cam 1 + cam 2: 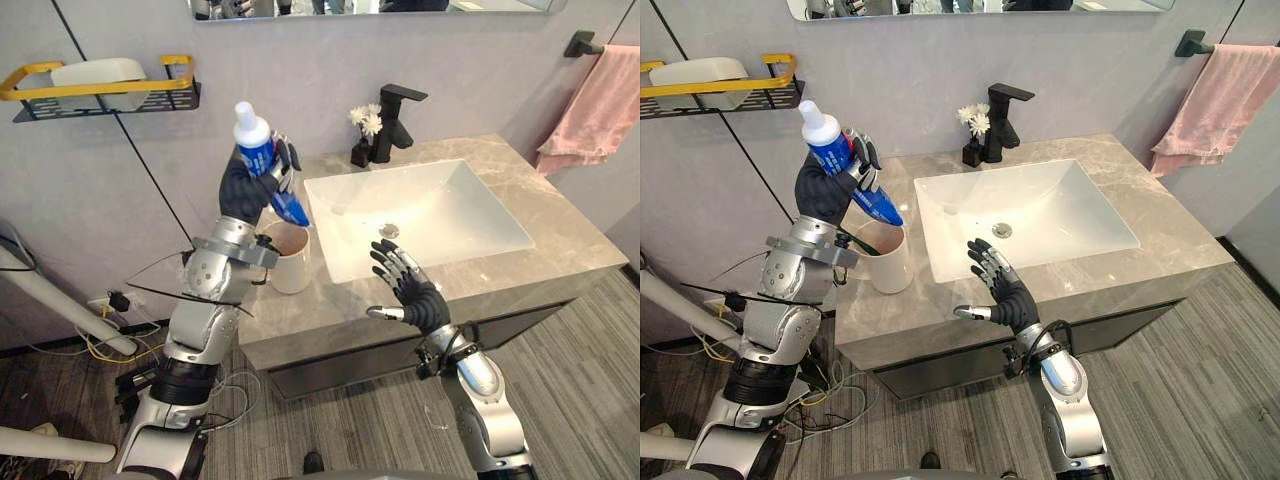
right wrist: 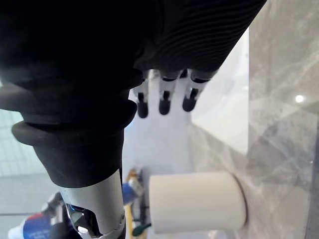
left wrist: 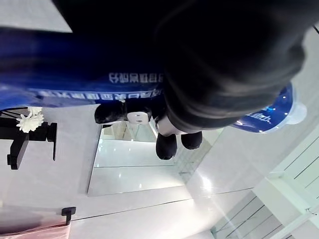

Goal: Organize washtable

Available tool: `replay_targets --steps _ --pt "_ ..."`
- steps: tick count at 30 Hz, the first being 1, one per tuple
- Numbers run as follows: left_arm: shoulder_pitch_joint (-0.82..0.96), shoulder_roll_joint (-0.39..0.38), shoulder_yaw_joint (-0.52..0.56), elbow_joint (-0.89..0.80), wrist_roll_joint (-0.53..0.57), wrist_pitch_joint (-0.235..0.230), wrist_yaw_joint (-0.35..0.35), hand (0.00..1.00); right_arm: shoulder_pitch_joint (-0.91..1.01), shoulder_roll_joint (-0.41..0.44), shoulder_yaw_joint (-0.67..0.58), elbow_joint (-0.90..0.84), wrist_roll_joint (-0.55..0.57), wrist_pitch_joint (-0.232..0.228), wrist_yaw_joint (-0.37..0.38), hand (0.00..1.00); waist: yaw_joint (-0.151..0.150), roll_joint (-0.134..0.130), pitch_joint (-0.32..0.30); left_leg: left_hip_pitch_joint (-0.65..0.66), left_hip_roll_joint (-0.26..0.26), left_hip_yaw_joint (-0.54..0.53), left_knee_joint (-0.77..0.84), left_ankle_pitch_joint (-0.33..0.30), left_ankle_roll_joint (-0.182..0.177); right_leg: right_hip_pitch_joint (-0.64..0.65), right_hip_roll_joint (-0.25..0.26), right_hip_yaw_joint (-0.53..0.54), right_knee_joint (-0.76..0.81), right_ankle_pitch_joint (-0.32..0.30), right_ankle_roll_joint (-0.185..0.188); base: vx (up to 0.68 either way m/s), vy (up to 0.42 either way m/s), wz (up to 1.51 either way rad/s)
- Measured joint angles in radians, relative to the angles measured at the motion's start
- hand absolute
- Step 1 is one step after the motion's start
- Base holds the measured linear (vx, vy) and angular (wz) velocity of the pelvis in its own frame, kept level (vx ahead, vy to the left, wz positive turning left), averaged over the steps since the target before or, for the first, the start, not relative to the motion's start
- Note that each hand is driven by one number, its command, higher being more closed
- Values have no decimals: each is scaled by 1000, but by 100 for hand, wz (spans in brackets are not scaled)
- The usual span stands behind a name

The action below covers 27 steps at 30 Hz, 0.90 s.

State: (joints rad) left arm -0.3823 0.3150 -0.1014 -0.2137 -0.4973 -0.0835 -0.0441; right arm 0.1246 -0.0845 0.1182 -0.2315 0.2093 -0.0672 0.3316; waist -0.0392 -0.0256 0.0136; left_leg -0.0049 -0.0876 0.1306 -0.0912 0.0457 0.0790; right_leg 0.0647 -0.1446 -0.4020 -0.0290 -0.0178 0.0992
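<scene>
Found the toothpaste tube [image 1: 257, 150] off the worktop [image 1: 560, 215], raised above its left portion and clamped in the left hand [image 1: 245, 185], whose fingers and thumb are curled round the tube's middle. Noted a blue body with white print, a broad white cap at the top end, and a flattened, darker blue tail at the bottom end. Held slanted, with the cap up and leaning toward the wall and the tail down, just above the open mouth of the cup [image 1: 290, 265]. Observed no contact between tail and cup.

Located the cup upright on the worktop, between its left edge and the sink [image 1: 460, 205], toward the front. Pale cream outside, brownish inside, with a slim dark-green item [image 1: 865, 241] leaning in it; kind not determinable.

Located the right hand [image 1: 420, 298] over the worktop's front edge, just in front of the sink — fingers straight and spread, thumb out to the side, holding nothing.

Recorded at the back edge, behind the sink's middle, a black faucet [image 1: 395, 120] and just beside it a small dark vase of white flowers [image 1: 365, 125].

Recorded on the wall a yellow-railed black shelf [image 1: 100, 92] carrying a white object [image 1: 98, 72], a pink towel [image 1: 600, 105] hanging off the right side — and a mirror [image 1: 370, 8] above.
</scene>
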Motion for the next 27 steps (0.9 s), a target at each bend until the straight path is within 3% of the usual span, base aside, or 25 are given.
replay_targets --steps 27 --pt "61 -56 1 -40 4 0 -17 100 12 1 -1 0 16 2 0 0 0 8 10 -14 1 -1 0 0 0 -14 1 1 0 0 -1 0 0 0"
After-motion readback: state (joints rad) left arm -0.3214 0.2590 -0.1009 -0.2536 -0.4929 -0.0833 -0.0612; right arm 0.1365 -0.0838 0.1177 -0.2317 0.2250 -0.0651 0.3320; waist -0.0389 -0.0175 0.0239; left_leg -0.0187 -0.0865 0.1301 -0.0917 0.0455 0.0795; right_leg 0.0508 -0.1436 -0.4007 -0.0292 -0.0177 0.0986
